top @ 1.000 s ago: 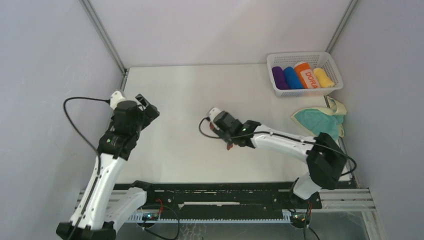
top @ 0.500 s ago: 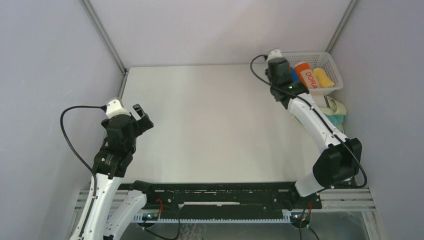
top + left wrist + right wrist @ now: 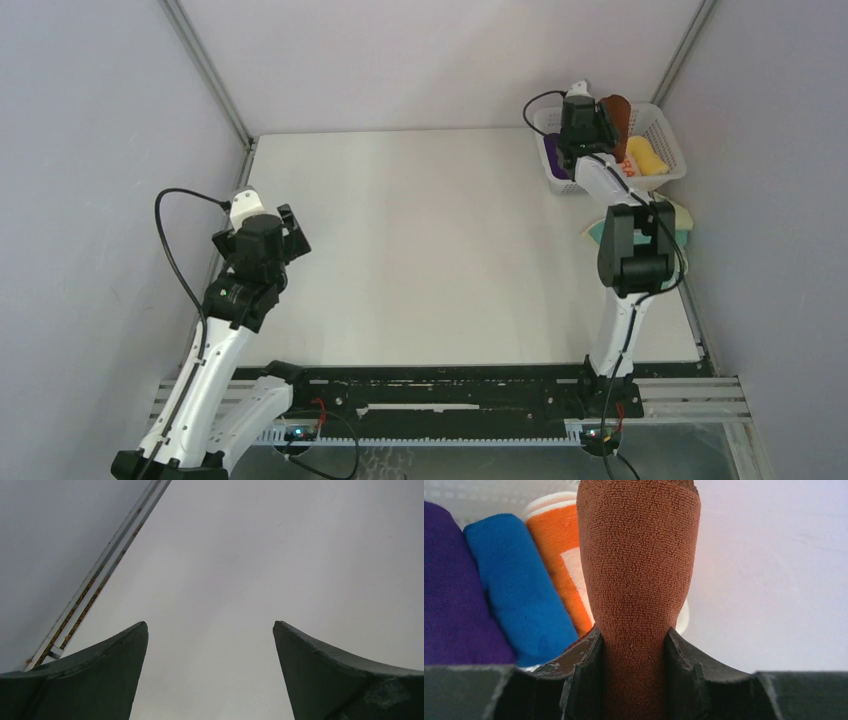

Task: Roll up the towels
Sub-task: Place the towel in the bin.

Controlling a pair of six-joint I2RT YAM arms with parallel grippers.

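Note:
My right gripper (image 3: pixel 633 640) is shut on the rust-brown towel (image 3: pixel 639 570), a rolled oblong that sticks out past the fingers. In the top view that gripper (image 3: pixel 598 118) holds the brown towel (image 3: pixel 617 110) above the white basket (image 3: pixel 672 152) at the back right. The teal towel (image 3: pixel 596 230) with its pale cream side lies on the table just in front of the basket, mostly hidden by the right arm. My left gripper (image 3: pixel 291 230) hangs open over the table's left side, and in its wrist view the left gripper (image 3: pixel 210 630) has only bare table between its fingers.
The basket holds a purple roll (image 3: pixel 449 590), a blue roll (image 3: pixel 519 595), an orange roll (image 3: pixel 559 560) and a yellow roll (image 3: pixel 648 157). A metal rail (image 3: pixel 100 585) runs along the table's left edge by the wall. Walls close in on both sides and the back.
My right arm has swung from the table's middle to the basket at the back right, carrying the brown towel. The left arm has drawn back slightly and its jaws have opened fully.

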